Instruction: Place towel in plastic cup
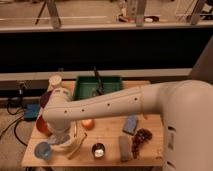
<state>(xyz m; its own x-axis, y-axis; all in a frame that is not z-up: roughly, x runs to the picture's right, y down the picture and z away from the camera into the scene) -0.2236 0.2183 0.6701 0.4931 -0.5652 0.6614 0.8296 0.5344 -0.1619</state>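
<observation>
The plastic cup [42, 150] is small, light blue and translucent, and stands upright at the table's front left corner. My arm reaches across the table from the right, and its wrist [59, 112] hangs over the left side. The gripper [59, 139] points down just right of the cup and slightly behind it, holding a pale towel [67, 144]. The arm covers most of the gripper. The towel shows under the gripper.
A red bowl [41, 127] and a purple bowl [45, 97] sit at the left. A pale cup [55, 80] and a green tray [100, 86] stand at the back. An orange [88, 123], banana [77, 146], metal cup [98, 149], brownish strip [124, 148], blue pad [130, 124] and grapes [142, 137] lie nearby.
</observation>
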